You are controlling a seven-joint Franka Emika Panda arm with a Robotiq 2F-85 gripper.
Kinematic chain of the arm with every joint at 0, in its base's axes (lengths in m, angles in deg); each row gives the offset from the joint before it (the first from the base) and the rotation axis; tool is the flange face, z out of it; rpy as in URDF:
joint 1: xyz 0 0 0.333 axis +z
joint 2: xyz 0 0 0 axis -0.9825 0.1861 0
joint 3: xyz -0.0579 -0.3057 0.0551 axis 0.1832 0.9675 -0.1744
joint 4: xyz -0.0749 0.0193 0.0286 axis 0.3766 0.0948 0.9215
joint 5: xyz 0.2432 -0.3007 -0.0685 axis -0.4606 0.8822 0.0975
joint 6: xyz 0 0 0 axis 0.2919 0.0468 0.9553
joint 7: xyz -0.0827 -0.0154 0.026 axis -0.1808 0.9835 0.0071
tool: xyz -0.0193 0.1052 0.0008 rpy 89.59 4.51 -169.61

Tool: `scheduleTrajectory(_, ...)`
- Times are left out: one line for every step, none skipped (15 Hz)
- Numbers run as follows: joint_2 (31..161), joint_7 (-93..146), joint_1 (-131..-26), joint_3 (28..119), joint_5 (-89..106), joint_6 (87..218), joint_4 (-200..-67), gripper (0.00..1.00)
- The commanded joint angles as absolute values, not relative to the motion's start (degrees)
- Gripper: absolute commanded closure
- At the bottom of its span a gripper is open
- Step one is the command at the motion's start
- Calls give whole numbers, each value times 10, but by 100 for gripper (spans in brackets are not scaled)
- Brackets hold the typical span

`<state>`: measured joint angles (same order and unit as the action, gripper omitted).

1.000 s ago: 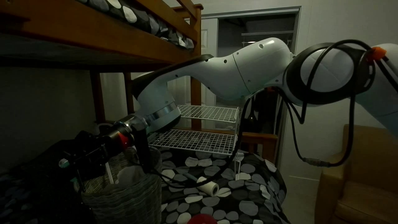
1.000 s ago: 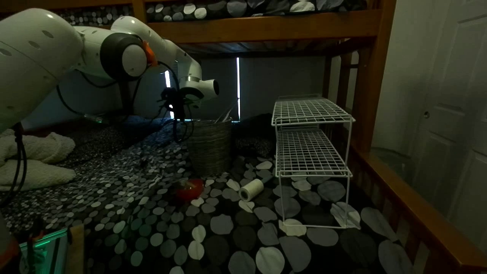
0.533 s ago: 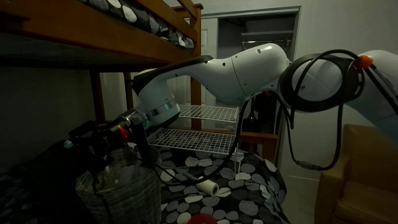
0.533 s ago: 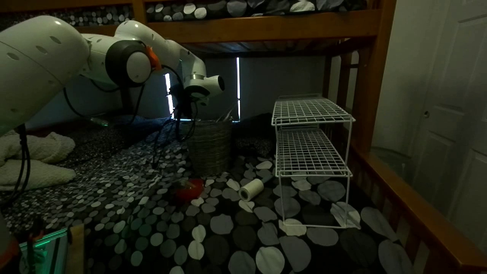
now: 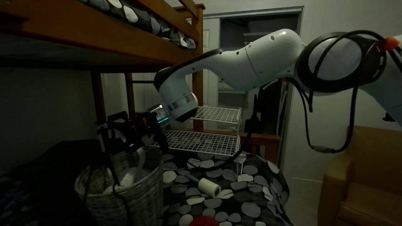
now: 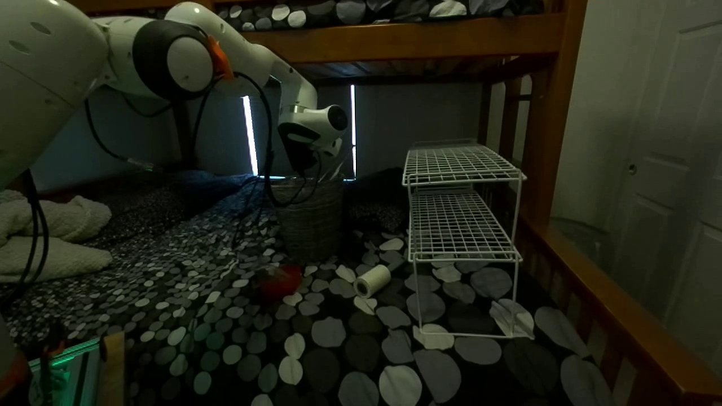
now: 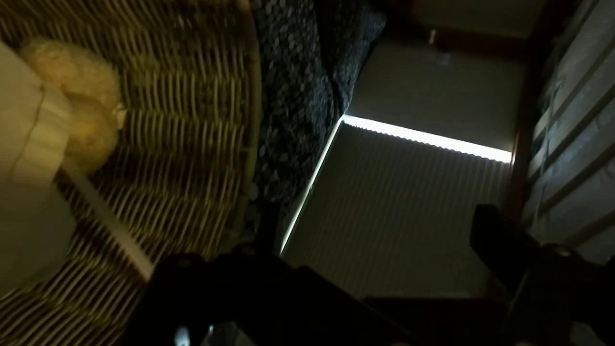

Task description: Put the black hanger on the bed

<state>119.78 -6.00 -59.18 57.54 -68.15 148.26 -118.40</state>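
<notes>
My gripper (image 5: 114, 135) hangs over the wicker basket (image 5: 143, 199), pointing toward the wall. In the wrist view, the fingers of my gripper (image 7: 375, 216) are spread wide and nothing shows between them. Thin dark strips that look like the black hanger (image 5: 124, 201) run down across the basket's near rim, outside and below the fingers. In an exterior view the black hanger (image 6: 239, 223) is only a faint line left of the basket (image 6: 311, 228); its contact with the bed cannot be told. The bed (image 5: 248, 201) has a black cover with white and grey spots.
A white wire rack (image 5: 201, 142) stands on the bed behind the basket. A lint roller (image 6: 372, 282) and a red object (image 6: 282, 282) lie in front of it. White items and a plush thing (image 7: 89, 96) fill the basket. The wooden upper bunk (image 5: 94, 44) hangs overhead.
The arm dipped, then rose and shifted toward the rack. The jaws have opened. The thin black hanger now sits lower, beside the basket, apart from the gripper as far as can be seen.
</notes>
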Motion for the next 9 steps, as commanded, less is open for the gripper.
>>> scheduleTrajectory(1099,-86,-601,572,-768,1597,-1322,0)
scheduleTrajectory(1082,-84,-609,556,-782,1638,-1344,0)
scheduleTrajectory(1062,-85,-606,553,-807,1677,-1370,0)
scheduleTrajectory(1042,-81,-603,550,-828,1714,-1395,0)
scheduleTrajectory(1020,-84,-595,552,-854,1752,-1424,0)
scheduleTrajectory(996,-98,-595,542,-894,1793,-1450,0)
scheduleTrajectory(971,-122,-594,533,-946,1834,-1473,0)
scheduleTrajectory(1042,-92,-593,543,-879,1787,-1391,0)
scheduleTrajectory(1020,-107,-592,537,-909,1815,-1414,0)
